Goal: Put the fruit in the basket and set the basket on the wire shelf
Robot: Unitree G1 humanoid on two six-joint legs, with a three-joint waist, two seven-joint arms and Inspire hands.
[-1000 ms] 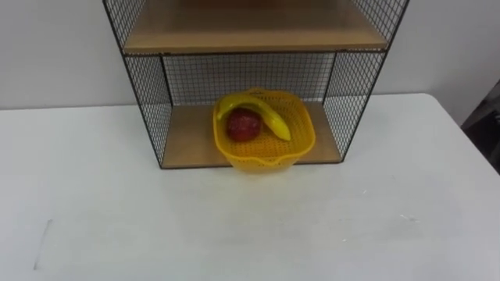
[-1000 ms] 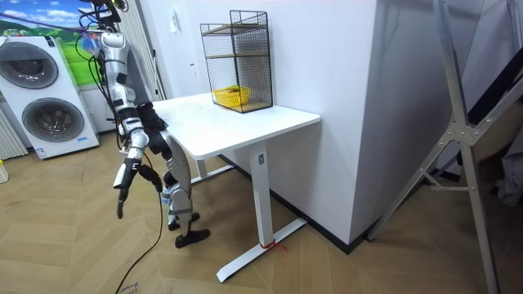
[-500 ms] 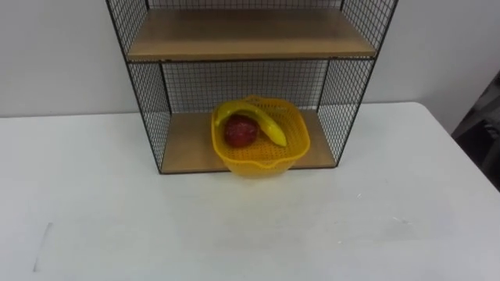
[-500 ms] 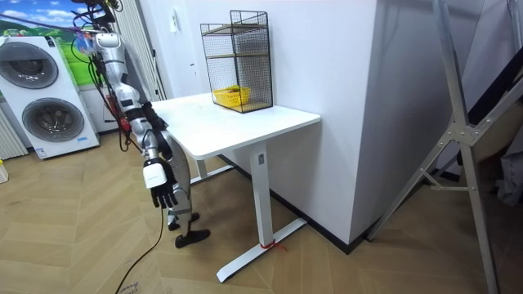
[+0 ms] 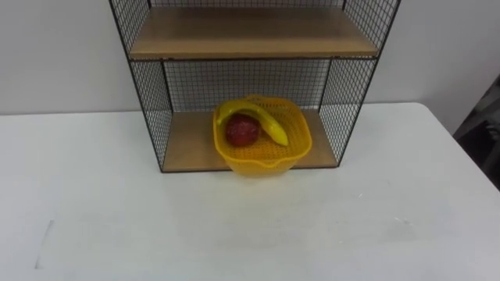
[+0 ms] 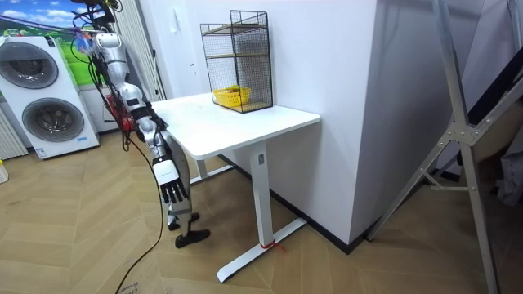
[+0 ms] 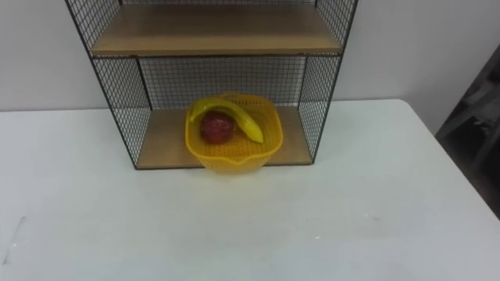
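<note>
Sitting on the black wire shelf (image 5: 148, 101): perforated yellow plastic basket (image 5: 266, 158), curved banana (image 5: 270, 125), round red apple (image 5: 241, 130); right hand (image 6: 172, 193) loose-fingered.

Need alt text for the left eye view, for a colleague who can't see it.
A yellow basket holding a banana and a red apple sits on the bottom board of a black wire shelf, at the board's front edge. The shelf stands at the back of a white table.
</note>
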